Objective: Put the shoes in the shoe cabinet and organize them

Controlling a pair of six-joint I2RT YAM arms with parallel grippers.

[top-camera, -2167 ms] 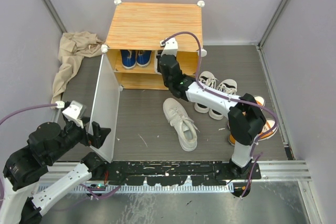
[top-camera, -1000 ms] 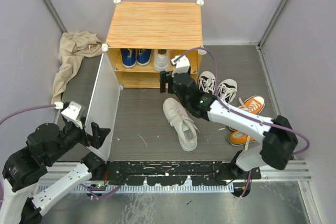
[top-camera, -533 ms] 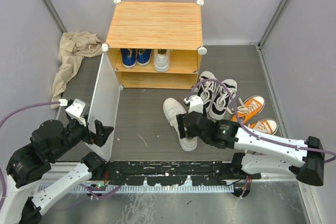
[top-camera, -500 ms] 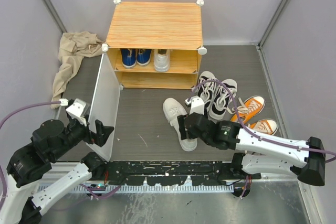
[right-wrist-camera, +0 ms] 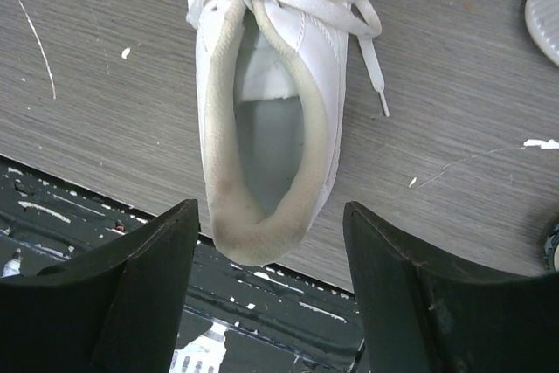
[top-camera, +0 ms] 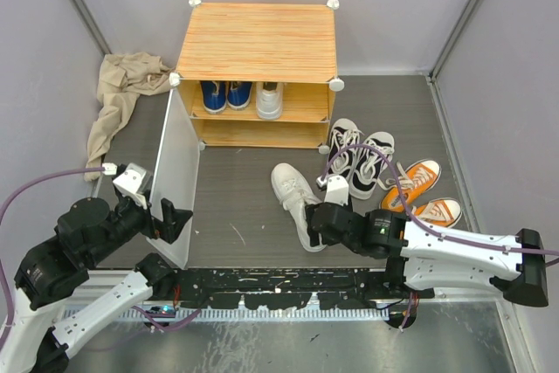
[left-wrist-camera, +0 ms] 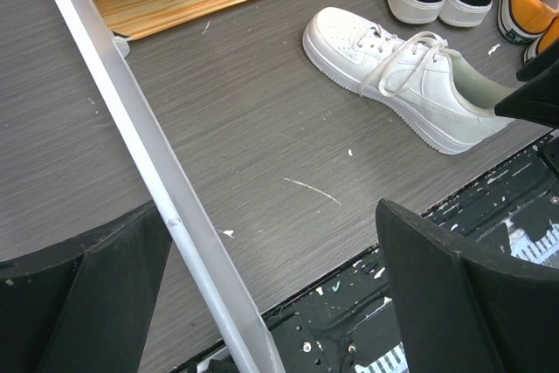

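The shoe cabinet (top-camera: 256,41) stands at the back with its pale door (top-camera: 175,172) swung open. On its shelf sit a blue pair (top-camera: 225,95) and one white sneaker (top-camera: 269,100). A second white sneaker (top-camera: 293,198) lies on the floor, also seen in the left wrist view (left-wrist-camera: 410,80). My right gripper (top-camera: 316,226) hangs open over its heel (right-wrist-camera: 266,216), fingers apart on either side, not touching. My left gripper (top-camera: 168,220) is open around the door's edge (left-wrist-camera: 166,216). Black high-tops (top-camera: 358,153) and orange sneakers (top-camera: 419,189) lie on the right.
A crumpled beige cloth (top-camera: 122,93) lies left of the cabinet. A black rail (top-camera: 288,290) with white paint flecks runs along the near edge. Grey walls close in both sides.
My right arm left a white sneaker on the shelf, drew back toward the near edge and came over the heel of the white sneaker on the floor. The left arm has barely moved.
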